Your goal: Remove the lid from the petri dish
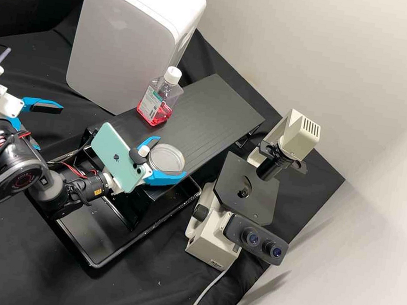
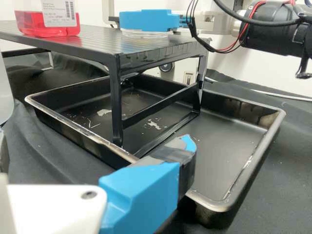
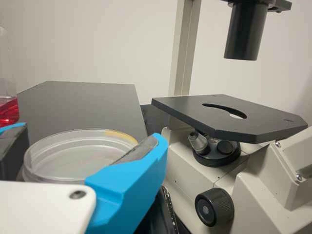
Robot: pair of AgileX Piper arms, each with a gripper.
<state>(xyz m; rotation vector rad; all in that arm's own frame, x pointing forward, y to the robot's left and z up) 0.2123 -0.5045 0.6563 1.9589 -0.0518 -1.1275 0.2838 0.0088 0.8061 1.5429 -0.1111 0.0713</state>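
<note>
Petri dish (image 1: 166, 158), clear and with its lid on, sits flat at the end of a raised rack over a tray, caught between the right arm's blue fingers.

From where I stand, the black-draped tabletop (image 1: 169, 289) carries everything. At its back stands the biggest item, a white rounded cabinet (image 1: 129, 36). An inverted microscope (image 1: 240, 213), cream with a black stage, stands just beside the tray on the side away from the arms. The black tray (image 1: 100, 239) is shallow and has pale flecks on its floor. The black slatted rack (image 1: 214, 113) has its near legs planted inside the tray, and its far end runs back towards the cabinet.

The right pincer (image 1: 171, 157) comes in level with the rack top. One finger lies on each side of the dish, and the pads press against its rim, so it has closed on the dish. The left pincer (image 1: 48, 125) hangs low over the cloth, well apart from the rack and facing the tray. Its fingers are spread wide and hold nothing.

A culture flask (image 1: 158, 96) with red liquid and a white cap stands upright on the rack, just in front of the cabinet and apart from the dish.
</note>
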